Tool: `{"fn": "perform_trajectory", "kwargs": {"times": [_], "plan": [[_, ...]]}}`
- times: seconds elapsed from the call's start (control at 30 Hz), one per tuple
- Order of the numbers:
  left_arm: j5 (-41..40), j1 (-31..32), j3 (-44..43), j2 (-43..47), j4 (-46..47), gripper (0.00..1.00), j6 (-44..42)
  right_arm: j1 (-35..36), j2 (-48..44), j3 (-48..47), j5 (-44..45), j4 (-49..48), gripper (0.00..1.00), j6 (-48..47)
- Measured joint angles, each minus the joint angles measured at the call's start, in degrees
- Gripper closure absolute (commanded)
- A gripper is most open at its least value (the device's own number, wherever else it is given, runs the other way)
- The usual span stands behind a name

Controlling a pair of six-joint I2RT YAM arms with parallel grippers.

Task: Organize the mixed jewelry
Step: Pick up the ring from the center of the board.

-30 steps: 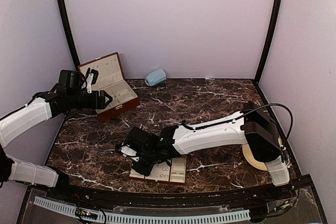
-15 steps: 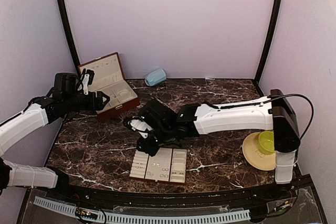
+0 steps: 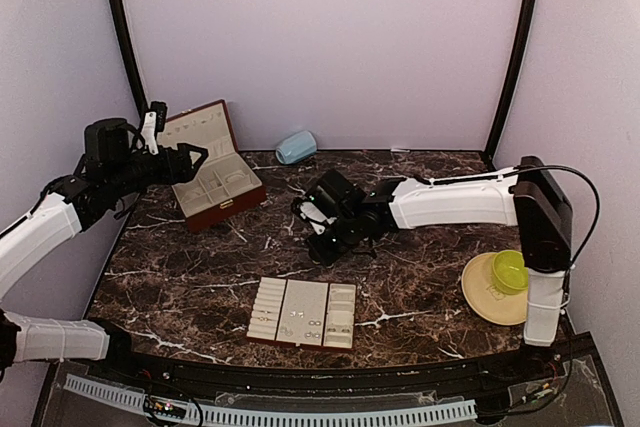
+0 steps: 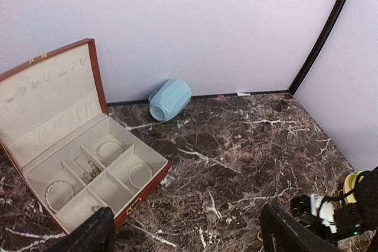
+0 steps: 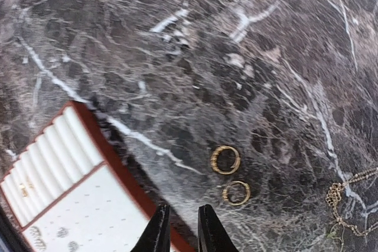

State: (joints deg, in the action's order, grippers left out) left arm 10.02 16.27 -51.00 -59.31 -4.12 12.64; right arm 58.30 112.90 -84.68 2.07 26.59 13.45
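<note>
1. Jewelry is lying partly sorted: several small pieces are sitting in the tray [image 3: 300,312], and three bangles are resting in the box [image 4: 88,163].
2. Two gold hoops [image 5: 225,159] and a thin chain [image 5: 348,196] are lying loose on the desk [image 3: 430,197], so sorting is looking unfinished.
3. Right pincer [image 5: 180,228] is hovering over the tray's edge near the hoops, its jaws standing narrowly apart and gripping nothing.
4. Left pincer [image 4: 183,234] is hanging wide open and empty above the box.
5. One blue cup [image 4: 170,98], one plate [image 3: 490,297] and one green bowl [image 3: 510,269] are standing by.
</note>
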Motion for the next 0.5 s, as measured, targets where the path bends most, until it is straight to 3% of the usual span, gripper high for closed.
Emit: {"fn": "perform_trajectory", "kwargs": {"times": [0.27,0.5], "plan": [[0.1,0.0,0.4,-0.9,3.9,0.12,-0.2,-2.2,8.5,-4.6,6.0,6.3,0.85,-0.8],[1.0,0.0,2.5,-1.0,4.3,0.12,0.1,-2.2,9.3,-6.2,7.0,8.2,0.87,-2.0]]}}
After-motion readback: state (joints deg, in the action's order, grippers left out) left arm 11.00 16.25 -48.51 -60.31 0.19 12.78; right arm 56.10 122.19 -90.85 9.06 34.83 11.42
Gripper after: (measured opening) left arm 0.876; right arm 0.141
